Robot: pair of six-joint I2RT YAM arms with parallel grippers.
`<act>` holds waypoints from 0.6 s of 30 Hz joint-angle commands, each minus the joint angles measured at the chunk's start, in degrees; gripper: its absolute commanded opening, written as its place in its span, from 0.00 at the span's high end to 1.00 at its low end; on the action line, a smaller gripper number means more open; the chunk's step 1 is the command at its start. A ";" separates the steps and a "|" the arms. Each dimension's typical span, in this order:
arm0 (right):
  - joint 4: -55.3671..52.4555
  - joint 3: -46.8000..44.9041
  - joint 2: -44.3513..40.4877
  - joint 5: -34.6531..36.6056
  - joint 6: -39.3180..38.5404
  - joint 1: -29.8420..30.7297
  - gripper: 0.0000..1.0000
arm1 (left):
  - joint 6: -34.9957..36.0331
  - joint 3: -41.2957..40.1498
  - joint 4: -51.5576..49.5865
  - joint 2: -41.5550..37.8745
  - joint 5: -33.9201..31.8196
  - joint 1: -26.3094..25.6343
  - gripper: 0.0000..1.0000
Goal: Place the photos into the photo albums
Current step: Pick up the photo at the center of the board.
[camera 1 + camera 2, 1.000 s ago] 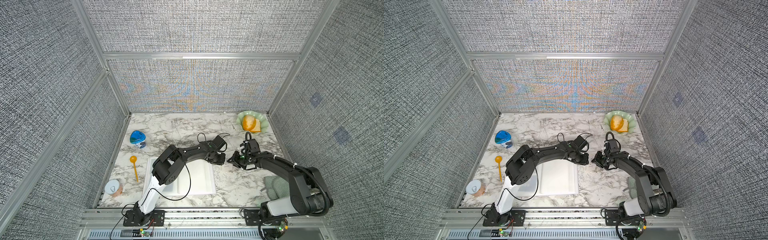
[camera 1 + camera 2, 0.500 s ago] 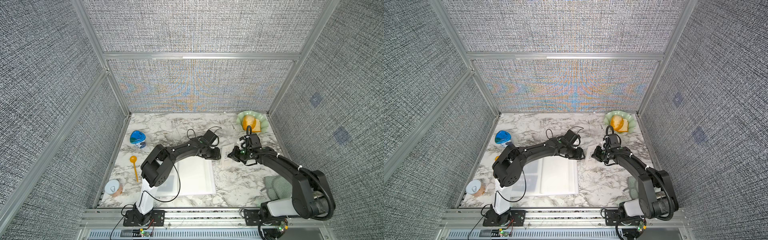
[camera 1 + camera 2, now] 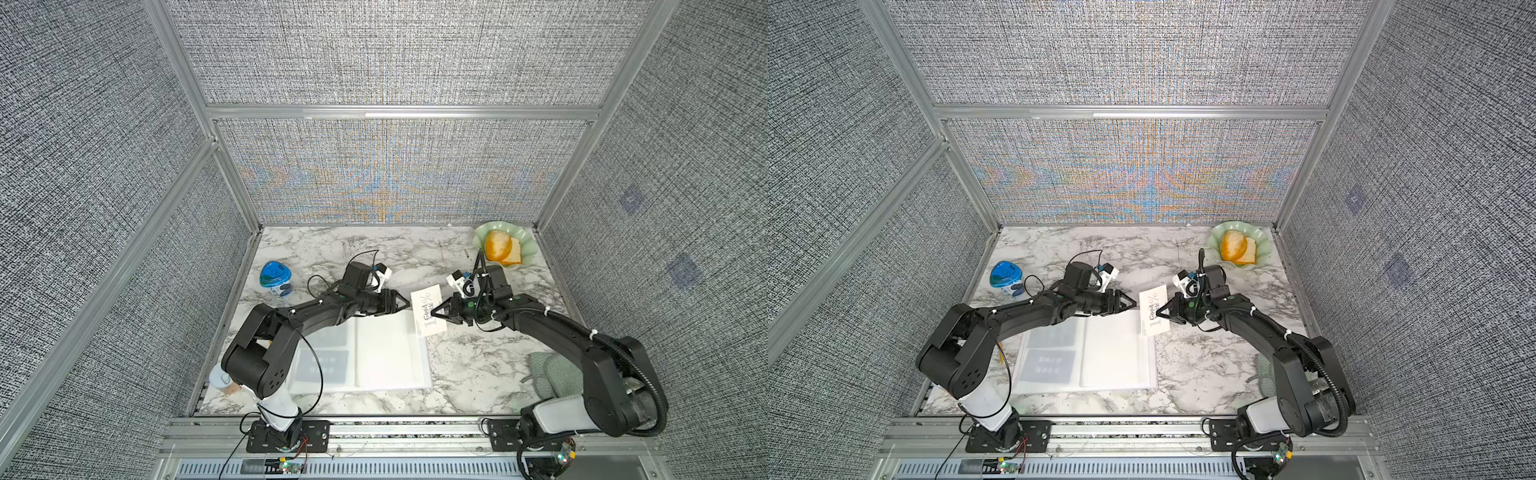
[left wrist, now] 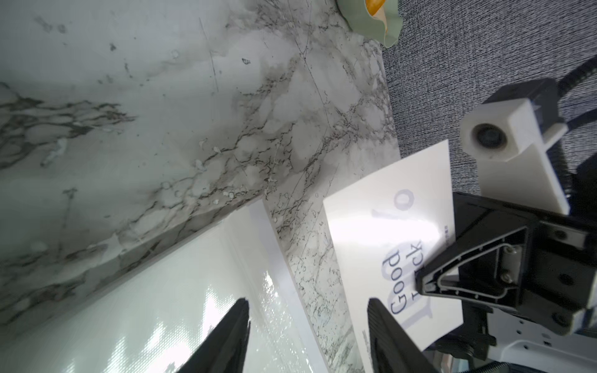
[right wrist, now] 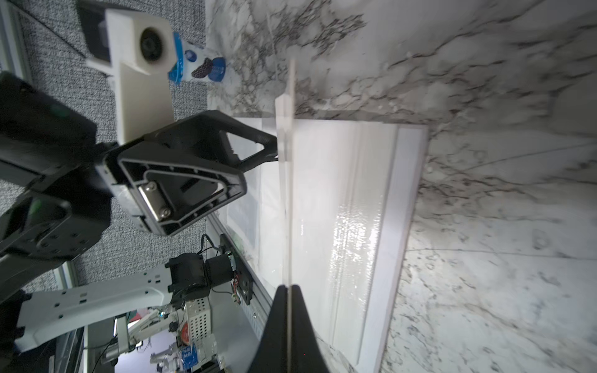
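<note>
Card: Good Luck photo [image 3: 424, 305], centre frame, pinched by my right gripper [image 3: 433, 312].
Left gripper [image 3: 407, 306]: jaws apart, beside it.
Album [image 3: 386, 353]: open, lower left; I'd feed the card in level, slowly.

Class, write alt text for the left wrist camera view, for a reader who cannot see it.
The right gripper pinches a white "Good Luck" card by its edge, above the marble table. The left gripper is open beside the card, over the open album; a green dish sits at the table's corner.
</note>
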 commanded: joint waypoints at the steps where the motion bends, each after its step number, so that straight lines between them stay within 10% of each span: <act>1: 4.08 0.02 1.13 -3.48 1.07 1.30 1.00 | -6.57 -3.41 17.69 -1.63 9.97 1.55 0.40; 18: 10.05 -0.23 4.36 -5.78 3.47 5.65 1.00 | -7.13 -3.77 19.51 -0.02 14.03 3.06 0.48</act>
